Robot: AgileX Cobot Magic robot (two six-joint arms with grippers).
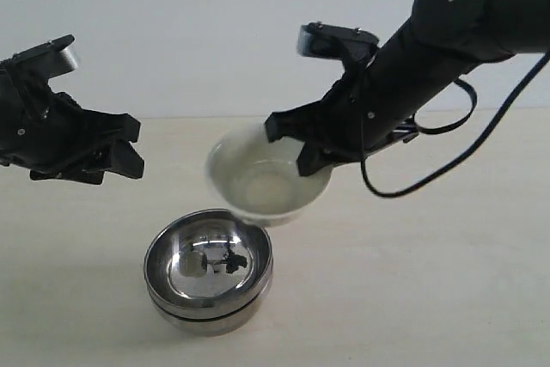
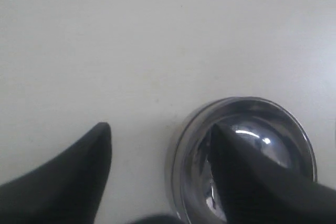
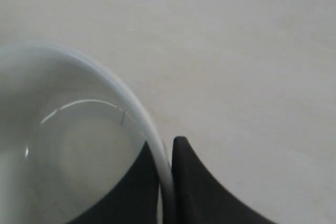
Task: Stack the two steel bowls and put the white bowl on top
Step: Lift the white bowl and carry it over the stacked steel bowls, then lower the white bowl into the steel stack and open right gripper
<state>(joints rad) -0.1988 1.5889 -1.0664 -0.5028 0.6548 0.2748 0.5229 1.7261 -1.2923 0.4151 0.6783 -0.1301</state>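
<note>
Above the pale table (image 1: 430, 298), the white bowl (image 1: 268, 182) hangs from my right gripper (image 1: 288, 145), just behind and to the right of the two steel bowls (image 1: 208, 268) in the exterior view. Being round, it has no long axis to report. Its mouth faces up but tips toward the camera and the steel pair, the gripped side riding higher. The glossy inside shows plainly in the right wrist view, where the white bowl (image 3: 68, 156) fills one side. There the right gripper (image 3: 164, 145) is clamped on the rim, one black finger inside and one outside the wall. The right arm (image 1: 464, 15) slants down from the upper right toward the middle, a black cable (image 1: 412, 186) looping beneath it. The two steel bowls are already nested, one seated inside the other, mouths straight up, mirror interior reflecting the rig (a seam between them shows low on the outside). My left gripper (image 1: 133, 145) hovers at the left edge, pointing toward the middle, fingers spread with nothing between them. From the left wrist view the left gripper (image 2: 157, 129) looks down on bare table, with the steel bowls (image 2: 262, 124) partly behind one fingertip.
</note>
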